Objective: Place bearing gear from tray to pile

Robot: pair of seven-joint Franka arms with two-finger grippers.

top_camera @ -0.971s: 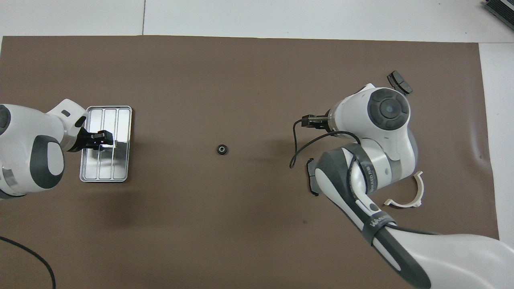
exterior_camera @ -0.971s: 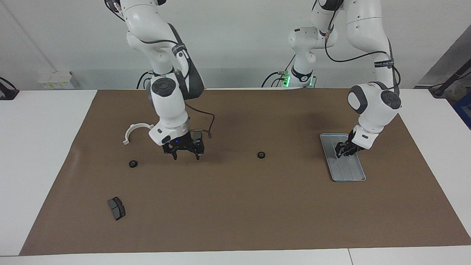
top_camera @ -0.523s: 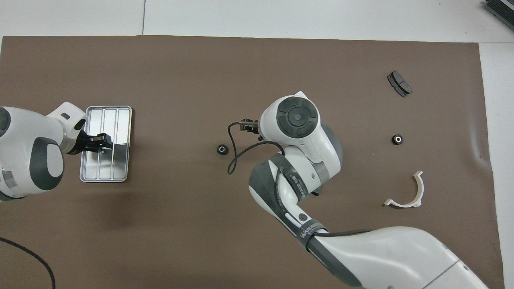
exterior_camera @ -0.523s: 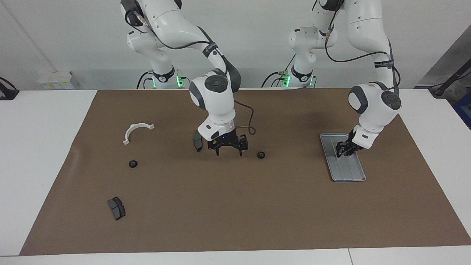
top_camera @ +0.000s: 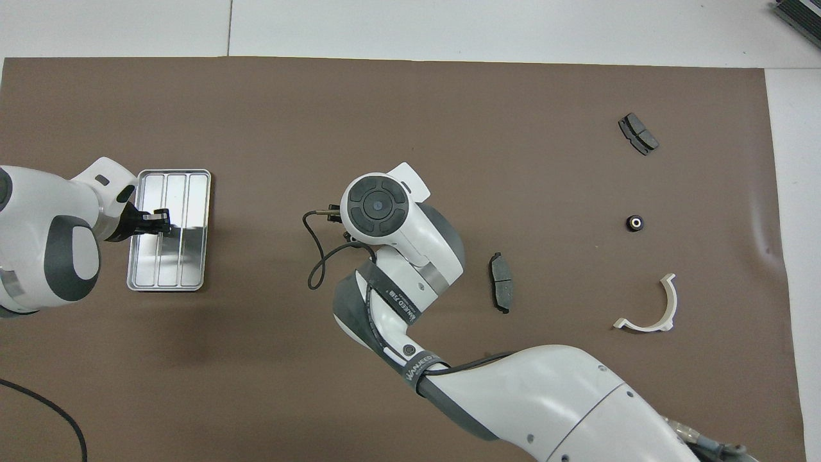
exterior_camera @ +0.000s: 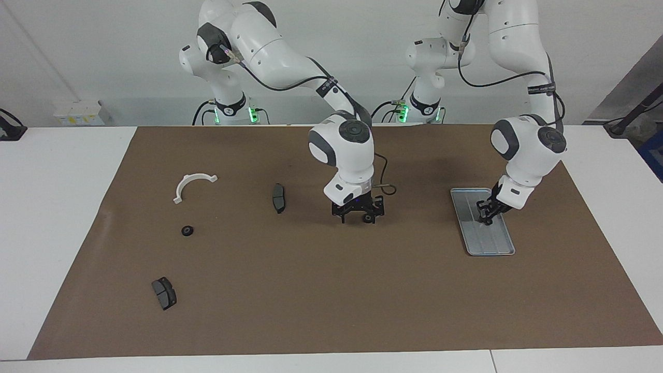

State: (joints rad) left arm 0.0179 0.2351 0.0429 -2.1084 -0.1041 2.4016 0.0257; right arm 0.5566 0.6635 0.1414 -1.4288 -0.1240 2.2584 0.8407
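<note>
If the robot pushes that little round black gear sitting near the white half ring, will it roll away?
Lying flat on the mat, the small gear would probably slide, not roll. Tipped onto its round edge, it could roll. It looks solid, so likely stiff and heavyish for its size.

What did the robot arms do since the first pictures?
The right arm's tool swept across the mat from beside the white bracket toward the tray and came down open around the middle gear. The left arm's tool, over the tray, closed; whether it holds anything cannot be told. Both brake pads, the other gear, the bracket and tray stayed put.
</note>
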